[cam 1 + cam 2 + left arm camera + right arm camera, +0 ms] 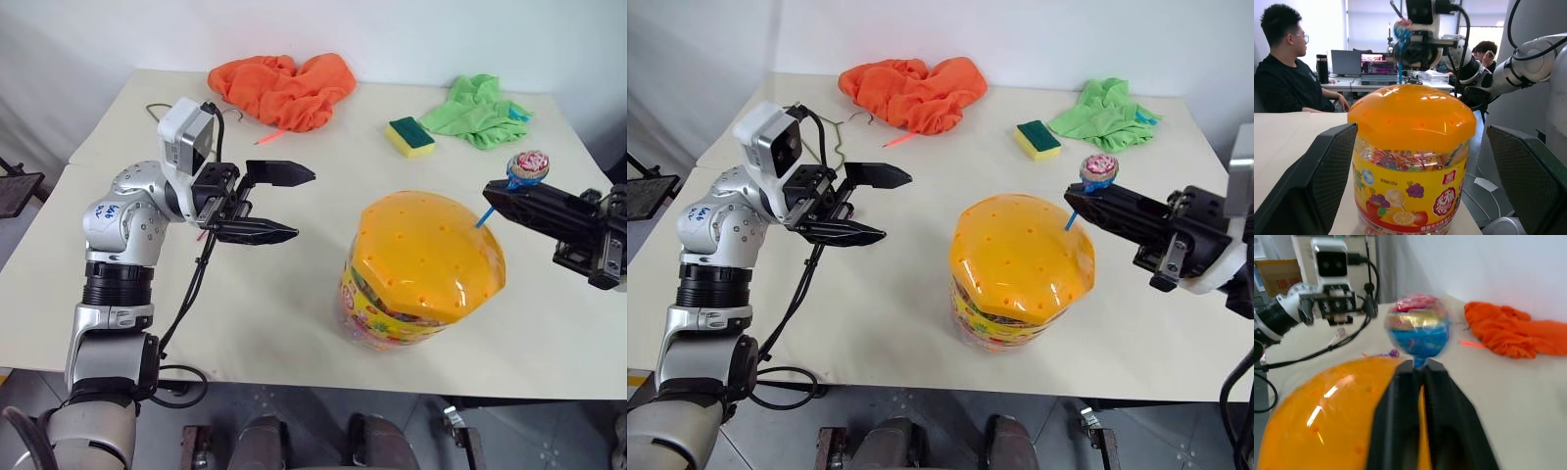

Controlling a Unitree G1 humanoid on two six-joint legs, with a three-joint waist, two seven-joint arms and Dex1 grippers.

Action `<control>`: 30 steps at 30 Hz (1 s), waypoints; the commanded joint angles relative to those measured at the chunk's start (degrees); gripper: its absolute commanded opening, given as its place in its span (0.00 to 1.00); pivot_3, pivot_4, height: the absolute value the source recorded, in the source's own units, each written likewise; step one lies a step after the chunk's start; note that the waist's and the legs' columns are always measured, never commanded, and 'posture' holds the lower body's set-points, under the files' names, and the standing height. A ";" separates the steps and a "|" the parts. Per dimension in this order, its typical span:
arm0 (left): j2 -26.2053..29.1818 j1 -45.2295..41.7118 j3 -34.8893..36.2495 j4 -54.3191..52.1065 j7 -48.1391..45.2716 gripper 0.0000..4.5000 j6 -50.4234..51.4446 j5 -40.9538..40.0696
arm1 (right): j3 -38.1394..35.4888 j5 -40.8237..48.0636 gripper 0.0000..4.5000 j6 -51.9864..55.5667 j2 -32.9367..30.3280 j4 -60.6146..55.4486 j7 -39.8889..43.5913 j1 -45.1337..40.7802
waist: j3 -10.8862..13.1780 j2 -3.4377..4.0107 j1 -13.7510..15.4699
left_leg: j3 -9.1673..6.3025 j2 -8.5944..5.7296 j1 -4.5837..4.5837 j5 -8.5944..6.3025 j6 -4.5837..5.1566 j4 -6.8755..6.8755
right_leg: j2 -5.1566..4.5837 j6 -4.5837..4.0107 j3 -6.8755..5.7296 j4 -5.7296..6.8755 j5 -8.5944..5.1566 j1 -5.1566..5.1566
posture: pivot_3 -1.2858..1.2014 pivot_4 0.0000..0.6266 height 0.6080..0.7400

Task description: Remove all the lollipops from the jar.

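In the left eye view, the jar [421, 274] sat at lower centre right of the frame on the pale table [294, 323], its orange domed lid dotted with small holes. My right gripper [493, 193] reached in from the right edge, fingers pressed together on the blue stick of a lollipop [528, 167], whose pink swirled head stood just above the fingertips, beside the lid's right edge. My left gripper [294, 203] hung at centre left with its two black fingers spread wide and nothing between them, pointing toward the jar and well apart from it. Along the top of the frame lay an orange cloth [284, 88], a green cloth [478, 110] and, between them, a yellow-and-green sponge [409, 136]. The right eye view gave the same layout, the lollipop's stick ending over the lid's upper right rim. In the left wrist view, the jar filled the middle between my open left fingers [1322, 176], its printed fruit label facing the camera (more wrapped sweets showed through the clear wall), and the lollipop stood above the lid at upper centre. A person [1288, 73] sat at a desk at the left. In the right wrist view, my closed right fingers [1440, 406] pinched the stick just below the lollipop's head, with the lid at lower left.
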 commanded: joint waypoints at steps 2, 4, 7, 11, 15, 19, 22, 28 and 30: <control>0.52 -1.03 0.71 0.11 -2.46 1.00 -0.37 -1.53 | -5.99 1.30 0.02 -0.67 -2.06 1.93 -6.31 -4.92 | 0.00 0.00 0.06 | 0.00 0.00 -0.01 0.00 0.00 0.00 | -0.01 0.00 0.00 -0.01 0.00 0.00 | 0.52 0.24 1.00; 0.50 -1.36 0.57 0.74 -3.07 1.00 -0.68 -1.47 | -8.51 0.10 0.02 0.31 -3.15 3.86 -9.15 -5.92 | 0.00 0.00 0.07 | -0.02 0.01 -0.01 0.00 0.00 -0.01 | 0.00 0.00 -0.03 -0.01 0.00 0.00 | 0.52 0.24 1.00; 0.63 -1.72 0.30 1.63 -3.75 1.00 -0.94 -1.35 | -11.93 -2.87 0.02 1.94 -3.72 6.40 -12.93 -5.18 | 0.00 0.00 0.14 | 0.00 0.00 -0.02 0.00 0.00 -0.01 | -0.01 0.00 -0.03 -0.02 0.00 0.00 | 0.52 0.24 1.00; 1.52 -1.87 -0.26 3.50 -5.41 1.00 -1.89 -0.67 | -15.10 -12.34 0.02 8.09 -3.25 10.57 -15.07 4.47 | 0.00 0.00 0.31 | -0.01 0.00 -0.05 0.00 0.00 -0.03 | 0.00 0.00 -0.05 -0.02 0.00 0.00 | 0.52 0.24 1.00; 3.42 -1.58 -1.69 4.86 -6.50 1.00 -2.81 -0.42 | -12.22 -22.03 0.02 9.89 -1.46 14.92 -13.96 14.21 | -0.01 0.02 0.26 | 0.03 0.00 -0.07 0.00 0.00 -0.05 | -0.01 0.00 -0.03 -0.05 0.00 -0.03 | 0.52 0.24 1.00; 5.95 -1.46 -3.31 5.57 -6.54 1.00 -3.85 -1.33 | -5.10 -26.92 0.02 12.92 -1.01 19.91 -13.73 16.25 | -0.03 0.07 -0.58 | 0.10 0.01 -0.05 0.00 0.00 -0.09 | 0.01 0.00 0.03 -0.03 0.00 -0.08 | 0.52 0.24 1.00; 7.77 -1.09 -4.79 5.97 -6.54 1.00 -4.98 -1.67 | -0.19 -29.99 0.02 13.30 1.44 24.79 -15.50 12.94 | -0.04 0.11 -1.18 | 0.08 0.03 -0.04 0.01 -0.02 -0.12 | 0.03 -0.01 0.02 -0.04 -0.01 -0.09 | 0.52 0.24 1.00; 11.58 0.25 -8.71 5.31 -6.54 1.00 -6.15 -3.56 | 8.29 -36.37 0.02 12.64 6.46 33.60 -15.44 7.45 | -0.01 0.26 -1.25 | 0.12 0.03 -0.04 0.01 -0.02 -0.16 | 0.03 -0.01 0.04 -0.05 -0.01 -0.13 | 0.52 0.24 1.00; 12.62 0.94 -9.16 4.44 -6.54 1.00 -5.94 -4.59 | 9.33 -37.93 0.02 12.84 8.02 35.10 -16.28 6.42 | -0.02 0.30 -1.23 | 0.12 0.02 -0.05 0.01 -0.02 -0.15 | 0.01 -0.01 0.05 -0.04 -0.01 -0.13 | 0.52 0.24 1.00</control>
